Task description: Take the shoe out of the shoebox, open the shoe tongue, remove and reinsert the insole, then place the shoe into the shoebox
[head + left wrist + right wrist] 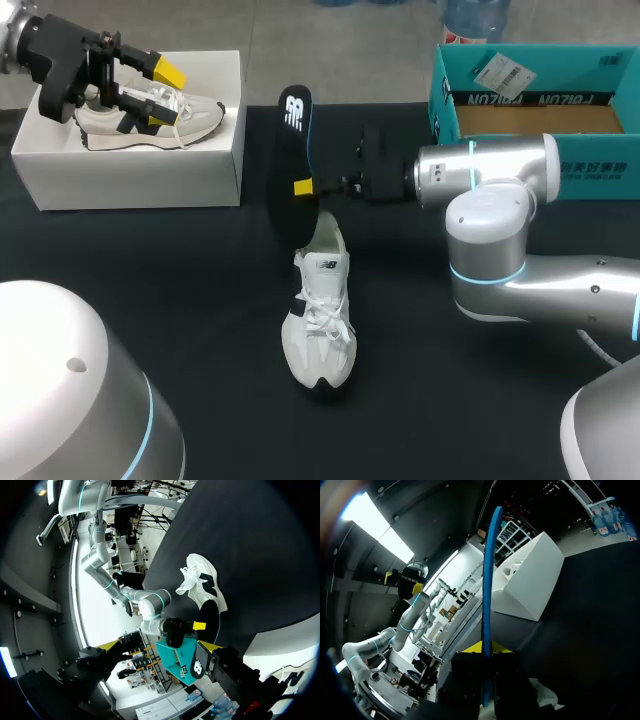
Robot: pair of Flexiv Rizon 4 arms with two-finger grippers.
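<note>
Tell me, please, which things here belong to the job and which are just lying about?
Job: shoe on the table, insole held by the right arm's fingers, white shoebox.
Lying about: teal box, second shoe inside the white shoebox.

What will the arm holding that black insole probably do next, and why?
Most likely it will ease the insole down, lower end first, into the white shoe on the table. The right pincer grips the insole upright, its lower end just above the shoe's opening, so sliding it in looks like the next step.
</note>
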